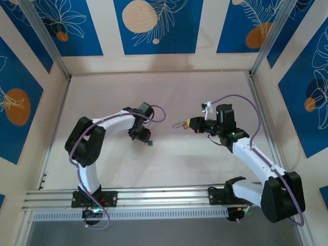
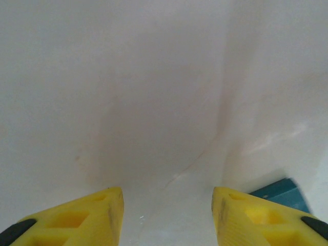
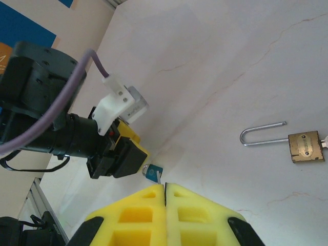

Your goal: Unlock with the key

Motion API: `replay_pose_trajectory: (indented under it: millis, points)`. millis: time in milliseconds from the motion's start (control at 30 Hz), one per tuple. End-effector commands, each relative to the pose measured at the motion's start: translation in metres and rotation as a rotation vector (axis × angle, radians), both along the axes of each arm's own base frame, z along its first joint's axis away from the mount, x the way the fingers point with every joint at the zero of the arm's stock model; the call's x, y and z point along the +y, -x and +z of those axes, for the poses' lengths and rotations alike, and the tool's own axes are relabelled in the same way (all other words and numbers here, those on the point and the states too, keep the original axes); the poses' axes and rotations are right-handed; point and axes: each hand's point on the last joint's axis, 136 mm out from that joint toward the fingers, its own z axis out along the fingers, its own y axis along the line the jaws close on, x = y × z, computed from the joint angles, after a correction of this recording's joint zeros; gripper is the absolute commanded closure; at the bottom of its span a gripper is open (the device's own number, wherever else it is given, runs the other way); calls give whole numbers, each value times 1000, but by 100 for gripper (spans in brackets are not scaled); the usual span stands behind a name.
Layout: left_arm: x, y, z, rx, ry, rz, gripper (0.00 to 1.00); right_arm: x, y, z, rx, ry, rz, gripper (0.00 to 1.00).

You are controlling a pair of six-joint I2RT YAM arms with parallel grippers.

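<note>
A small teal padlock lies on the bench (image 1: pixel 169 92) near the middle of the top view, just lower right of the left tool (image 1: pixel 142 136). This tool's fingers (image 2: pixel 92 215) stand apart with nothing between them. The right tool (image 3: pixel 165 187) is closed on nothing, its fingertips pressed together. The brass padlock (image 3: pixel 306 146) lies flat at the right edge of the right wrist view, apart from both tools.

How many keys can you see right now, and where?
None for certain. A small teal padlock lies on the table just beside the open left gripper. A silvery bit at the brass padlock, opposite its shackle, is too small to identify, so a key may be hidden.
</note>
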Motion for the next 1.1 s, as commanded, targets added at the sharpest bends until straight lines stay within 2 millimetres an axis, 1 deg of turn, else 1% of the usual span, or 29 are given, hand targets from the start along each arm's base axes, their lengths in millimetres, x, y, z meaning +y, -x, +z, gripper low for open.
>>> replay_pose_trajectory:
  millis: [0,233,433,533,733,833,933,1000,1067]
  points:
    - [9,10,-6,28,-26,1,52,1,2,5,-10,-5,12,100]
    - [5,19,-2,36,-8,-12,53,1,2,7,-10,-7,14,100]
    - [-6,25,4,48,23,-36,53,1,2,8,-12,-7,16,100]
    - [-7,27,5,54,19,-45,53,1,2,9,-15,-7,15,100]
    - [-4,25,10,37,-4,-50,53,1,3,10,-18,-5,17,100]
    - [-4,21,18,21,-12,-69,50,0,2,7,-16,0,14,100]
    - [-12,21,29,27,22,-113,46,0,3,3,-7,1,11,100]
    - [-23,25,36,52,77,-161,45,-1,4,0,-1,2,7,100]
    - [-35,32,40,86,129,-217,46,-2,4,-3,2,4,0,100]
